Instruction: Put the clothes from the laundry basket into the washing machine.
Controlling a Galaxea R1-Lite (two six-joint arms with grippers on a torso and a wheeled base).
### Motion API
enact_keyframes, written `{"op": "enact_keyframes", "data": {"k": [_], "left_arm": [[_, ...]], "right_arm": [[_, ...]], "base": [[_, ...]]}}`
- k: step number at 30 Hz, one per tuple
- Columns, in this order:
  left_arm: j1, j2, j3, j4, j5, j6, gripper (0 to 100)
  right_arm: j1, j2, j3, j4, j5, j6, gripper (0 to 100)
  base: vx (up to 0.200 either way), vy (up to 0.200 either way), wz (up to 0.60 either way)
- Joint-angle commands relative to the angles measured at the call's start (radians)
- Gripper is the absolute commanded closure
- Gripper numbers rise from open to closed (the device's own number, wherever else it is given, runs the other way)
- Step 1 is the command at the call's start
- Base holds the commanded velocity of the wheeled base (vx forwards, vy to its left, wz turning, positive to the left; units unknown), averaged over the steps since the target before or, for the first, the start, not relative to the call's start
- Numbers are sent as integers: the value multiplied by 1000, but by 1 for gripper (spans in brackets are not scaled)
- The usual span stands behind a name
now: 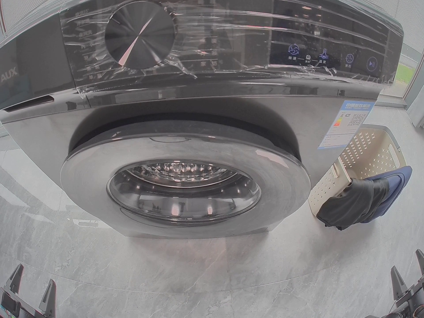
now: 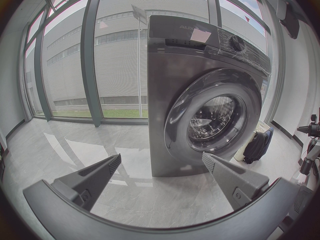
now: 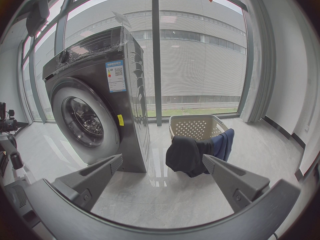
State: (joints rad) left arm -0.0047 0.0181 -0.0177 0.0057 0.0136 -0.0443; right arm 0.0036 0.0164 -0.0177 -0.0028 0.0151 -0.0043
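The grey washing machine (image 1: pixel 185 124) stands straight ahead with its round glass door (image 1: pixel 184 190) shut. To its right sits a cream laundry basket (image 1: pixel 373 149) with a black garment (image 1: pixel 353 202) and a blue garment (image 1: pixel 397 182) draped over its front rim. My left gripper (image 1: pixel 31 288) hangs low at the left, open and empty, well short of the machine (image 2: pixel 203 94). My right gripper (image 1: pixel 408 272) is low at the right, open and empty, some way before the basket (image 3: pixel 195 125) and the black garment (image 3: pixel 185 154).
Pale marble floor (image 1: pixel 198 266) spreads between me and the machine. Tall windows (image 3: pixel 200 50) run behind the machine and basket, and a white wall (image 3: pixel 293 84) with a dark skirting closes the right side.
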Motion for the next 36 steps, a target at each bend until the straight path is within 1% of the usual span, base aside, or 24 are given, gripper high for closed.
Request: {"op": "enact_keyframes", "data": {"k": [1, 15, 21, 33, 36], "left_arm": [[0, -15, 15, 0, 0, 0, 0], [0, -15, 15, -1, 0, 0, 0], [0, -15, 15, 0, 0, 0, 0], [0, -15, 15, 0, 0, 0, 0], [0, -15, 15, 0, 0, 0, 0]], "right_arm": [[1, -15, 18, 0, 0, 0, 0], [1, -15, 18, 0, 2, 0, 0], [-1, -15, 18, 0, 2, 0, 0], [-1, -15, 18, 0, 2, 0, 0], [-1, -15, 18, 0, 2, -2, 0]], "base": [[0, 0, 0], [0, 0, 0], [0, 0, 600], [0, 0, 0], [200, 0, 0]]}}
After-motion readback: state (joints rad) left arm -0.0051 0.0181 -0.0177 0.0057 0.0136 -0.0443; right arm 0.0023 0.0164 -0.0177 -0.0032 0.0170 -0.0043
